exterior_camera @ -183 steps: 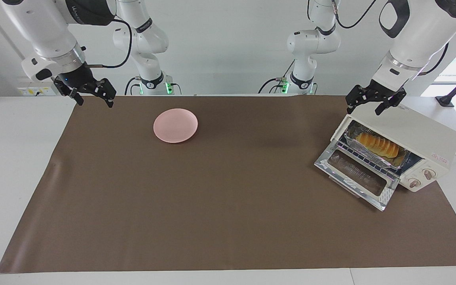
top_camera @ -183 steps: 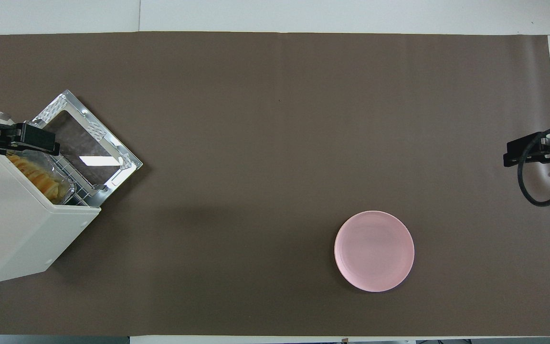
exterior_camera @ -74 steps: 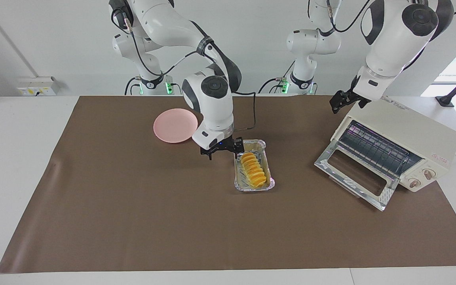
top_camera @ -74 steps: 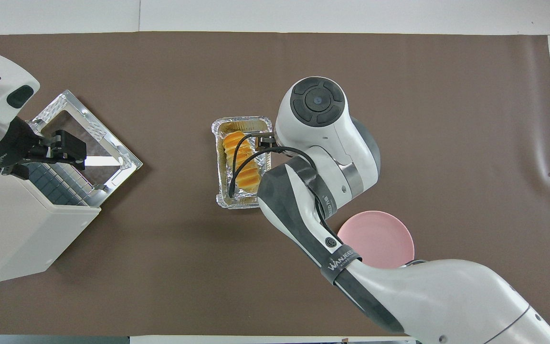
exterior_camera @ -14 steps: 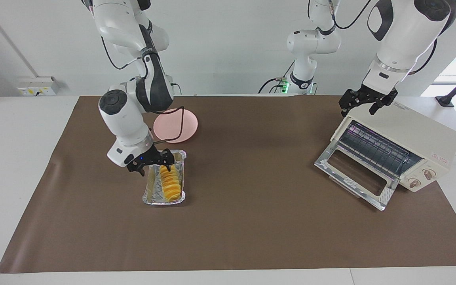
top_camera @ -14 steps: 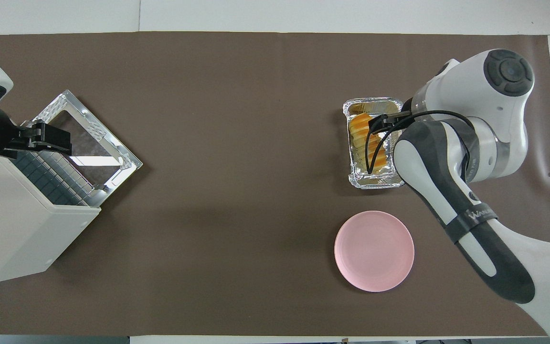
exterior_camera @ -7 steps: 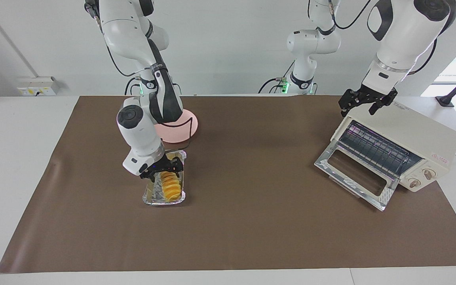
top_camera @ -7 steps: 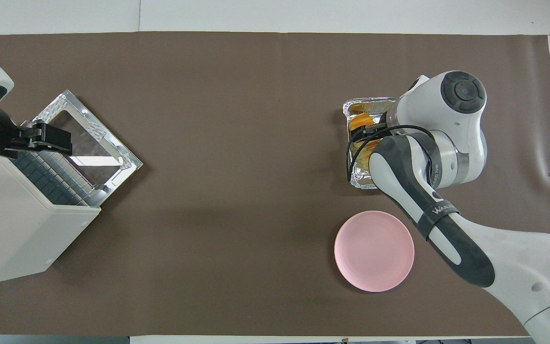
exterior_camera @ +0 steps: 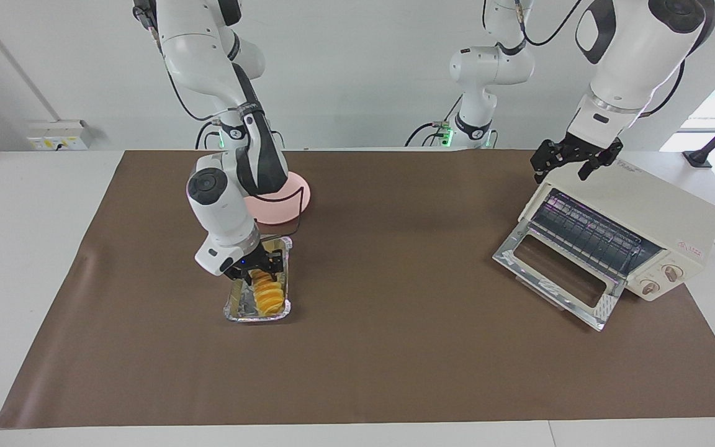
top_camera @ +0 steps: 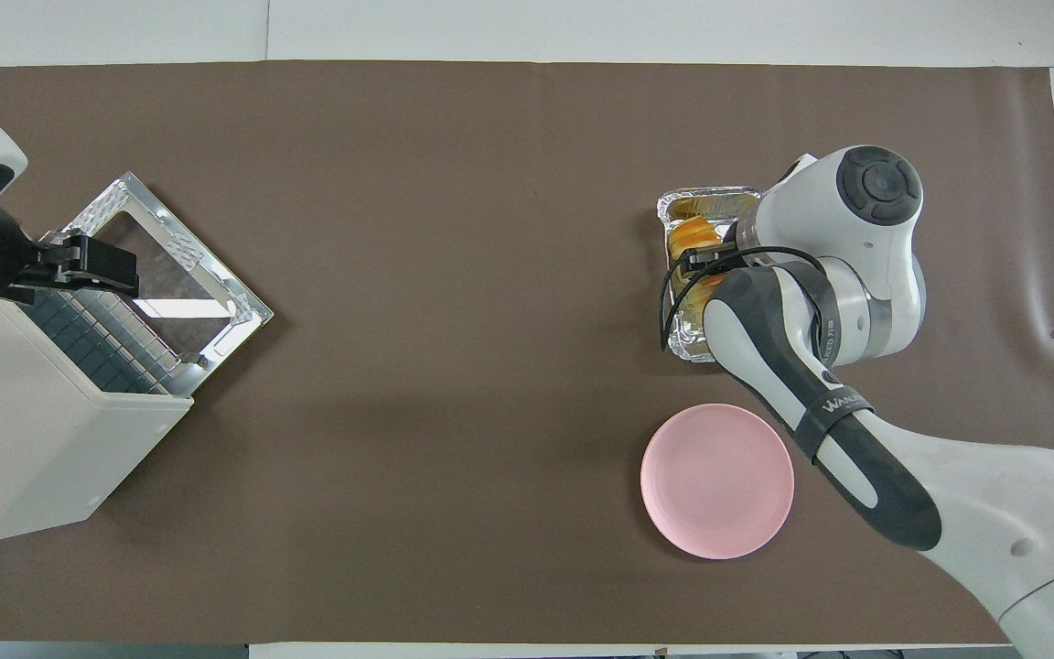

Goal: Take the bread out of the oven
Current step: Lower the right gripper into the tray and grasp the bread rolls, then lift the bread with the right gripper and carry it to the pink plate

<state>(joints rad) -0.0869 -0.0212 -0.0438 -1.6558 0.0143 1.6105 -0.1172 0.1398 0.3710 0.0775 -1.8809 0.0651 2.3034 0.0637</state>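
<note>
Since half a second ago the right gripper [exterior_camera: 259, 268] has dropped lower into the foil tray [exterior_camera: 239, 308] and drawn its fingers in around the bread [exterior_camera: 266, 293]; whether they already pinch it cannot be told. A second ago it stood wide open beside the tray's rim. Bread and tray lie at lower left of centre in the facing view, well away from the oven [exterior_camera: 627, 233] at the right edge, whose glass door hangs down and whose rack is bare. Just above the tray sits the pink plate [exterior_camera: 287, 202], half hidden by the right arm's forearm. From overhead, that arm's wrist and cable cover most of the tray [top_camera: 708, 196]. Over the oven's top corner, the left gripper [exterior_camera: 568, 161] waits, open and holding nothing, unmoved.
</note>
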